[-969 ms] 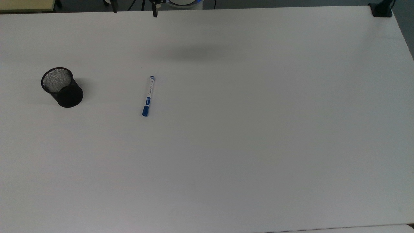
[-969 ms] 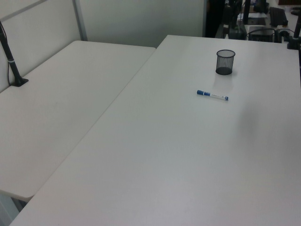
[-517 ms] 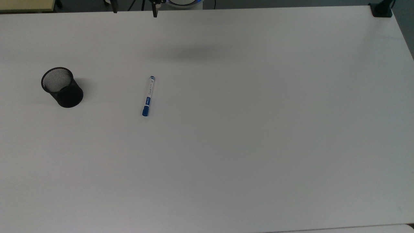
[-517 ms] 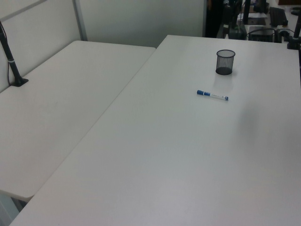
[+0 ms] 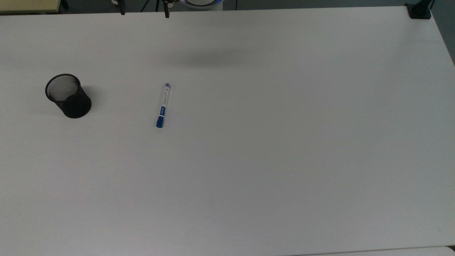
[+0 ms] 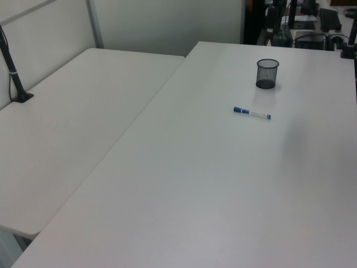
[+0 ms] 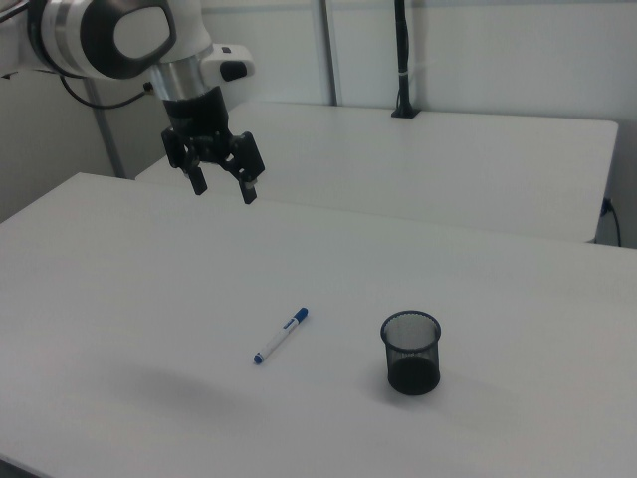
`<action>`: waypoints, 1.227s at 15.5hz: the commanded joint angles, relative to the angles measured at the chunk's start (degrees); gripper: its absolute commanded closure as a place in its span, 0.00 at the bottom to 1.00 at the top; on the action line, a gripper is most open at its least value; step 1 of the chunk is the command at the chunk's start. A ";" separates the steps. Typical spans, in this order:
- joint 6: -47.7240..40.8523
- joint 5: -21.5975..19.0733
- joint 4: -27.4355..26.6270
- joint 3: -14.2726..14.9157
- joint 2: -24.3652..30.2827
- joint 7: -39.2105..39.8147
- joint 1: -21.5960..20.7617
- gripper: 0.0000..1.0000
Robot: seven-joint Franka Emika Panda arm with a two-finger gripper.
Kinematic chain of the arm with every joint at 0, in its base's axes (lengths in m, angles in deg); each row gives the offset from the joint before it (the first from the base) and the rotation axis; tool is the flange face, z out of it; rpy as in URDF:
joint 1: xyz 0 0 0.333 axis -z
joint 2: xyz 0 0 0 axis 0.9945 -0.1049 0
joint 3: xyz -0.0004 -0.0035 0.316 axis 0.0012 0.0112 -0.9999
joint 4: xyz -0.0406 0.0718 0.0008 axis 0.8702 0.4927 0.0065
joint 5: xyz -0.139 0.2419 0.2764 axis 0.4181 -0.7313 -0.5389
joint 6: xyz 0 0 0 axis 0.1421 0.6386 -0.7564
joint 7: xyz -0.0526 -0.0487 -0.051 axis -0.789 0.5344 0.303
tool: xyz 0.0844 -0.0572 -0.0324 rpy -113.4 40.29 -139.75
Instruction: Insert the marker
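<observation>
A: Where is the pincer [image 7: 223,186]?
B: In the right view it hangs high above the surface [image 7: 119,299], at about 11 o'clock from the marker [image 7: 281,336], well apart from it. Its two black fingers [image 7: 248,189] point down with a wide gap between them, so it is spread and holds nothing. In the top view the two finger tips [image 5: 166,13] poke in at the 12 o'clock edge.

A: And the arm?
B: The white arm [image 7: 109,35] comes in from the right view's upper left corner, with a grey joint cap facing the camera.

A: Where is the marker?
B: It lies flat on the surface, touched by nothing. In the top view, the marker [image 5: 163,105] runs nearly from 12 to 6 o'clock, blue cap at the 6 o'clock end and the small blue end at 12. In the left view, the marker [image 6: 252,113] lies almost level, cap toward 9 o'clock.

A: And the cup?
B: The black mesh cup [image 7: 411,353] stands upright and open, apart from the marker. In the right view it is at about 3 o'clock from the marker; in the top view, the cup [image 5: 68,95] is at 9 o'clock from it; in the left view, the cup [image 6: 267,73] is at about 1 o'clock.

A: Anything else?
B: A second white table [image 6: 72,111] adjoins the surface, with a black pole [image 6: 12,70] standing on it.
</observation>
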 commanded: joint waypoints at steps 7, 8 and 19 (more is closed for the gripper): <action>13.35 4.09 -6.32 0.51 -6.72 9.35 2.83 0.00; 16.00 4.09 -8.08 0.51 -7.16 8.73 3.01 0.00; 36.14 3.91 -9.68 0.51 -22.18 -5.58 2.13 0.03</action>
